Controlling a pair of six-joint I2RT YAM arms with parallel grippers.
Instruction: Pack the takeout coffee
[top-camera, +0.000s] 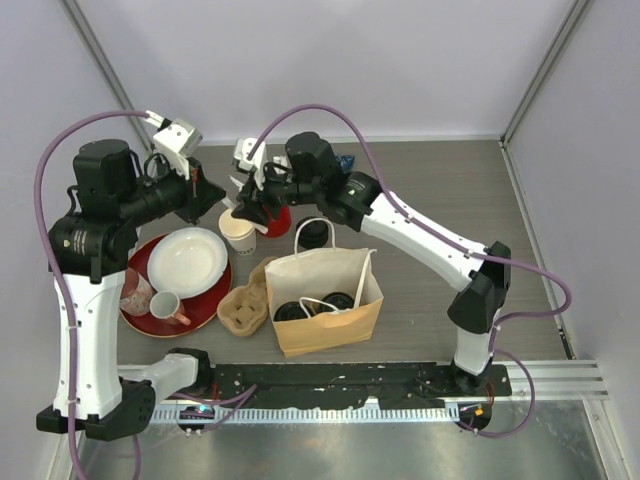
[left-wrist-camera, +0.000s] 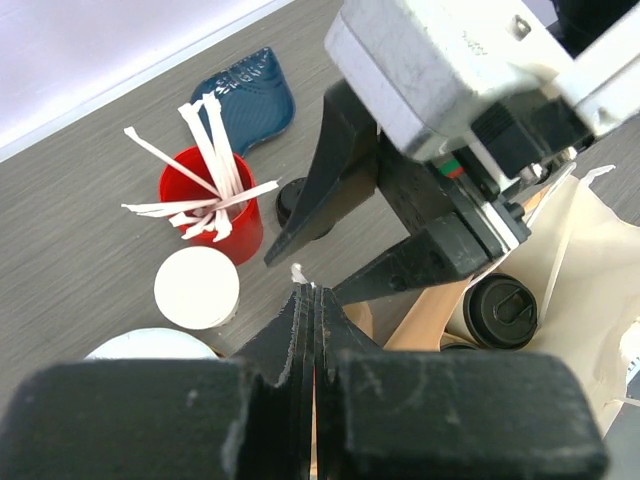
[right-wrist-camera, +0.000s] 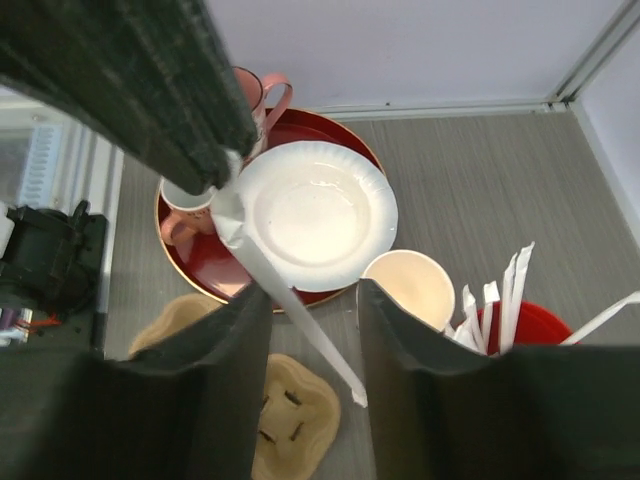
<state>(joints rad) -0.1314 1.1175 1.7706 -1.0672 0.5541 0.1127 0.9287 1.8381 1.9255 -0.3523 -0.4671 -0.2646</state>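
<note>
Woodgrain table (top-camera: 450, 180); left claw (left-wrist-camera: 308, 292) pinches thin white stick (right-wrist-camera: 300, 321).

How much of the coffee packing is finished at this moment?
Done: two black-lidded paper cups sit in the brown paper bag. In hand: the left tool pinches a thin white stick inside the open right tool. Left: loose black lids behind the bag, possibly also the lidless cream cup.

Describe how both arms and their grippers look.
The left arm and right arm have white links, bulky black joints and a looping purple cable each. The left gripper and right gripper carry black wedge-shaped fingers under a grey-white block.
</note>
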